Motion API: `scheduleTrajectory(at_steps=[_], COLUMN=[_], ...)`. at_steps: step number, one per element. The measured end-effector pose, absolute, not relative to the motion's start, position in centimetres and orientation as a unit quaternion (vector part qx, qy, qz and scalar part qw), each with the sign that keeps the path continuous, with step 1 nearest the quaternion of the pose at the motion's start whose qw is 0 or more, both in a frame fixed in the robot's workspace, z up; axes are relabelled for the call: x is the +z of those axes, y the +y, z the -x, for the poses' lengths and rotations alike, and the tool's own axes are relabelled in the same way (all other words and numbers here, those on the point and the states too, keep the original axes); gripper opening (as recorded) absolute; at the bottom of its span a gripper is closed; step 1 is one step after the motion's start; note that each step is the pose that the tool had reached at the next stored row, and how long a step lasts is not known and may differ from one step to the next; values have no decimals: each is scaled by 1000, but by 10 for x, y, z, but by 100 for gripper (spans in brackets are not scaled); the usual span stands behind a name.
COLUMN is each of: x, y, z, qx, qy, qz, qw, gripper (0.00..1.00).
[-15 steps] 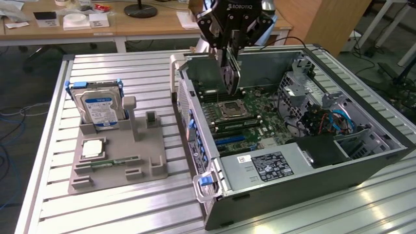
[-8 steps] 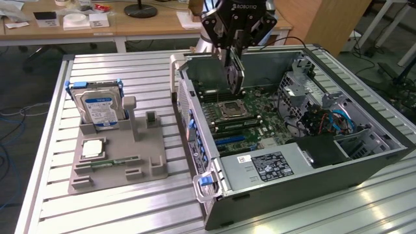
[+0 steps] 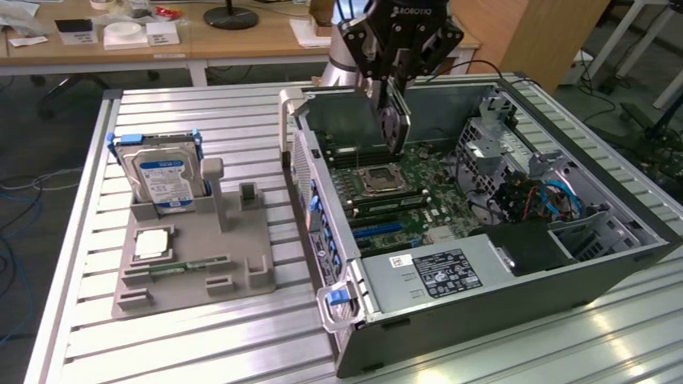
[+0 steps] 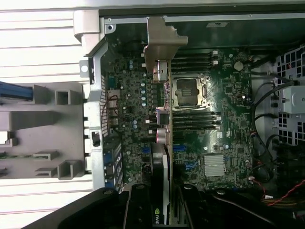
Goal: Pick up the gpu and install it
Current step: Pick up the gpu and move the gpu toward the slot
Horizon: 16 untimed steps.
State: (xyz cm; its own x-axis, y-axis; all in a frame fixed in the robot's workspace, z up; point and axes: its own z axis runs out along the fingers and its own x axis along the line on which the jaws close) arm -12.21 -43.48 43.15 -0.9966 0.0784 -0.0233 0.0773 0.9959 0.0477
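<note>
One step is in hand: installation, with the pick-up judged complete. Slatted aluminium surface (image 3: 213, 120) carries an open computer case (image 3: 513, 312) lying on its side. Inside it the motherboard (image 3: 427, 200) faces upward, slots exposed. Over the case interior hangs the tool (image 3: 391, 84), jaws partly closed and clamped on the gpu (image 3: 396, 128), a finger on each flat face. The gpu hangs lengthwise below the tool, above the board near the processor socket (image 3: 380, 181), with its metal bracket (image 4: 162, 43) at the end away from the tool. Card appears unseated; contact with the board cannot be confirmed. Assessment: seating calls for the card's contact edge square over an expansion slot, and the bracket at the case's rear wall, before any press.
</note>
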Motion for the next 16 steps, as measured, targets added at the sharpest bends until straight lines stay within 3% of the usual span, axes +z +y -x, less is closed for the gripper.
scheduleTrajectory(at_steps=[16], x=[432], y=[-435], z=[108], qx=[23], qy=[999], qz=[-39], qw=[13], gripper=[27])
